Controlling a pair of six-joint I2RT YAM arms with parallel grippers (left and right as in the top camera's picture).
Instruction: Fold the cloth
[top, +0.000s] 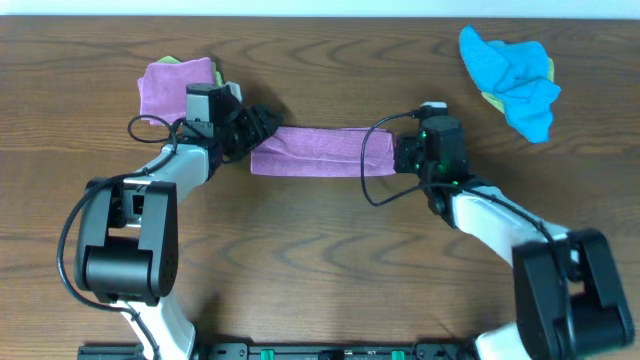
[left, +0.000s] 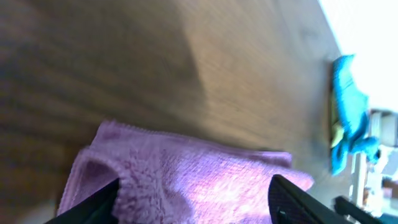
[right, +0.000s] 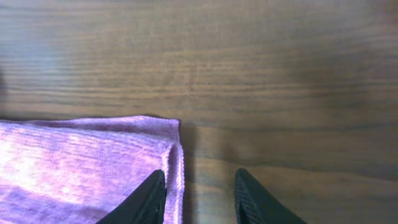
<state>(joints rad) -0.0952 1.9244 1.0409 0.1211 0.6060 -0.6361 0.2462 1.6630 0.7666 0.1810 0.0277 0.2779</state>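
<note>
Left gripper (left: 196, 180) stands wide apart at the left end of the cloth (top: 320, 150), one finger (left: 93, 204) on each side of the fuzzy lilac pile, gripping nothing. The right gripper (right: 199, 173) is parted less widely at the cloth's right end. Its left finger (right: 144, 200) sits over the hem, its other finger is over bare wood, and nothing is pinched.

The cloth lies flat as a long folded strip between the two grippers, mid-table. At its right corner the layered edges are slightly offset.

The wooden table (top: 320, 250) is bare on both long sides of the strip. A folded purple square (top: 175, 85) lies just behind the left arm, and a blue cloth (top: 512, 78) is well apart at the far right.
</note>
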